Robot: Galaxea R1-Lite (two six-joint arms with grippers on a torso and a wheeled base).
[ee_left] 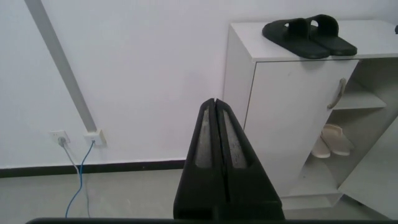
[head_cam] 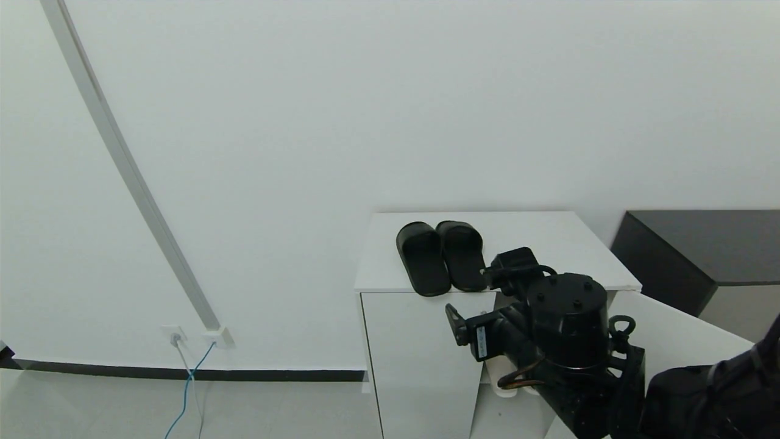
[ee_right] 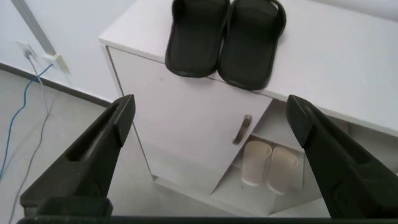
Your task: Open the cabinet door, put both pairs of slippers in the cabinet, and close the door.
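A pair of black slippers (head_cam: 440,256) lies side by side on top of the white cabinet (head_cam: 420,353), near its front edge. A cream pair (ee_right: 270,165) stands inside on a lower shelf, behind the open right door (head_cam: 676,341). The left door (ee_left: 292,124), with its handle (ee_left: 339,93), is closed. My right gripper (ee_right: 210,106) is open in front of and above the cabinet, the black slippers (ee_right: 224,37) just beyond its fingertips. My right arm (head_cam: 567,317) hangs before the open side. My left gripper (ee_left: 216,118) is shut on nothing, well off to the cabinet's left.
A dark cabinet (head_cam: 701,250) stands right of the white one. On the wall to the left a slanted cable duct (head_cam: 128,164) runs down to a socket (head_cam: 175,336) with a blue cable (head_cam: 186,390) trailing onto the floor.
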